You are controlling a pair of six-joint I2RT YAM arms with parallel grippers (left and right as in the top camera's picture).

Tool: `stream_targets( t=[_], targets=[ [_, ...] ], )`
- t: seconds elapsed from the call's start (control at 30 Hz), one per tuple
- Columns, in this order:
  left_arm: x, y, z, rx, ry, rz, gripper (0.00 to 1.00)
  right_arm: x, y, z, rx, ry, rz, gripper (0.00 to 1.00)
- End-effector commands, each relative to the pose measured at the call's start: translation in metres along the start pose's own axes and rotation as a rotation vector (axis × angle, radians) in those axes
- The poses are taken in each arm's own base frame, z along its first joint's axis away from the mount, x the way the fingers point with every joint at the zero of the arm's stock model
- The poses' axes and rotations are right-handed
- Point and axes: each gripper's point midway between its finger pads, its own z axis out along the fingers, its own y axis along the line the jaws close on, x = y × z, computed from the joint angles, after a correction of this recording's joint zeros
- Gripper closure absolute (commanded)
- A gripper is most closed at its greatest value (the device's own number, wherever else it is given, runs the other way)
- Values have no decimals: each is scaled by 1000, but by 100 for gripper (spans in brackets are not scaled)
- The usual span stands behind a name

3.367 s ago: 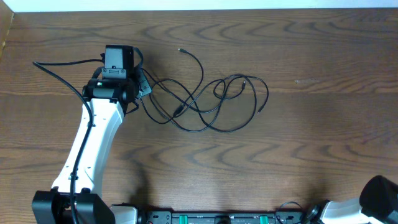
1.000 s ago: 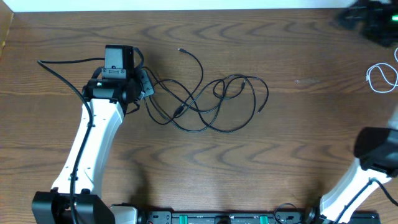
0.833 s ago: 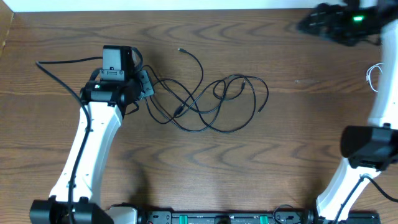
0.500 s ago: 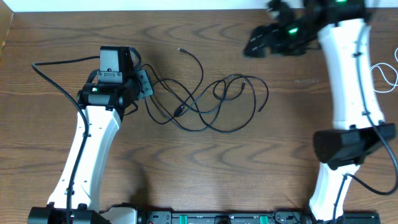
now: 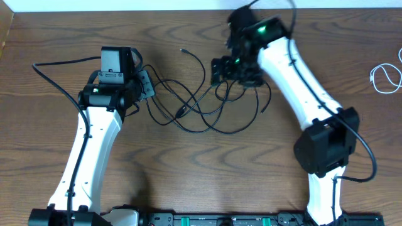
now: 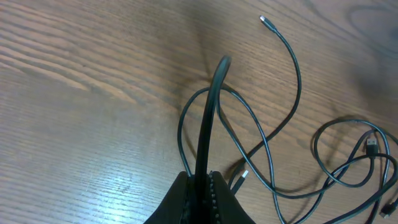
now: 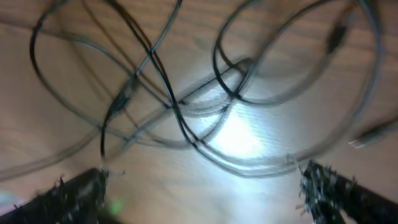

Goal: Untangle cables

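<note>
Left gripper [image 6: 202, 185] is seen clamped shut on a thin, glossy black cable [image 6: 207, 118], which is arched up from its closed jaws over the brown wood-grain table [image 5: 188, 176]. Beyond it, the tangle of black cables [image 5: 207, 131] is spread in loose overlapping loops, with the right gripper [image 7: 202, 177] held wide open just above its right part. A thin white cable [image 5: 386, 78] is coiled well apart at the table's right edge

We read no text, label, brand, number or sign in any view; the table [image 5: 201, 182] and black cables [image 6: 208, 112] bore none, and the right wrist view was blurred.
</note>
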Motion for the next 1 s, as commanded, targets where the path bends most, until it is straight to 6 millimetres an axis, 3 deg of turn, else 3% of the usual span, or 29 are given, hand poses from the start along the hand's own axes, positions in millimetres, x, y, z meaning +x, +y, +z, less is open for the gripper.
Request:
stream_targets(
  t=[0.0, 0.13, 0.23, 0.3, 0.37, 0.47, 0.53, 0.6, 0.7, 0.83, 0.97],
  targets=[
    [-8, 0, -6, -3, -29, 5, 92, 9, 8, 30, 22, 10, 149, 2],
    [-8, 1, -6, -3, -28, 5, 92, 6, 14, 61, -9, -25, 187, 12],
    [-7, 1, -5, -4, -26, 5, 92, 5, 13, 76, -25, -41, 207, 24],
    [-7, 1, -5, -4, -25, 5, 92, 5, 11, 81, -26, -43, 209, 42],
    [-7, 1, -5, -5, -25, 5, 92, 6, 10, 82, -22, -40, 180, 68],
    [-7, 2, -5, -12, -28, 5, 92, 5, 11, 80, -23, -45, 101, 97],
    [-7, 3, -5, -16, -29, 5, 92, 0, 10, 71, -28, -58, 63, 99],
    [-8, 4, -5, -19, -30, 5, 92, -9, 11, 53, -40, -91, 19, 99],
    [-8, 5, -5, -29, -33, 5, 92, -28, 16, 7, -70, -175, -50, 99],
    [-9, 13, -5, -71, -41, 5, 92, -53, 22, -85, -115, -346, -125, 99],
    [-8, 23, -6, -129, -44, 5, 92, -64, 16, -184, -157, -550, -134, 99]
  ],
)
